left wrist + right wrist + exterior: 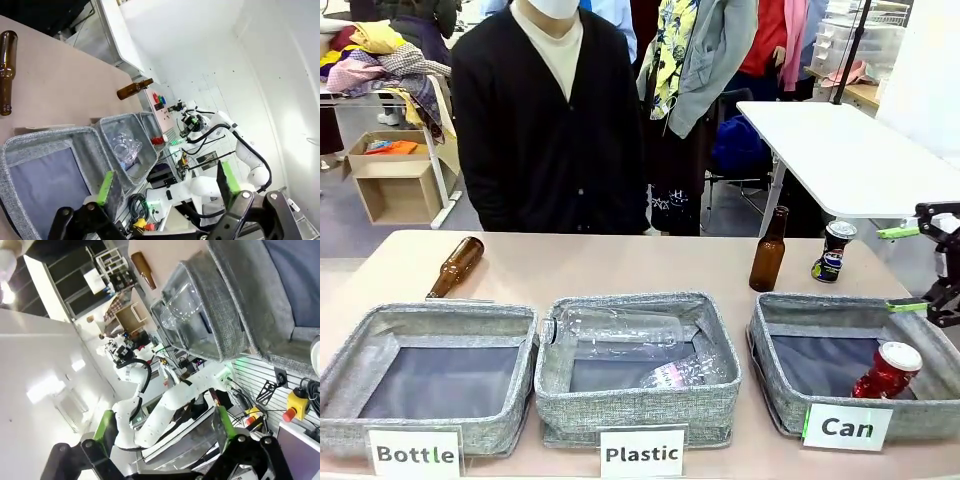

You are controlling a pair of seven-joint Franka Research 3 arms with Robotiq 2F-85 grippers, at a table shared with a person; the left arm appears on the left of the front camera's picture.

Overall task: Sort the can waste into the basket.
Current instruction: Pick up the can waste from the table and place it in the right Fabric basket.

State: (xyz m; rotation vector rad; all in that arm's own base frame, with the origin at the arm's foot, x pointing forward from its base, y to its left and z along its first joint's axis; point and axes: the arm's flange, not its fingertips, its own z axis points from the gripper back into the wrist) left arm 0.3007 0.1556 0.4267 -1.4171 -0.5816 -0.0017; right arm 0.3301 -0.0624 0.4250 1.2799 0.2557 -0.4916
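- The red can lies tilted inside the basket carded "Can", towards its right end
- The dark can stands upright on the table beyond the basket's far rim, just beside an upright brown bottle
- The right gripper hangs near the basket's far right corner, fingers spread wide with nothing between them
- The left gripper is likewise wide open and empty
- One can looks sorted; the dark one is judged next, and the reach must close on it without knocking the neighbouring bottle
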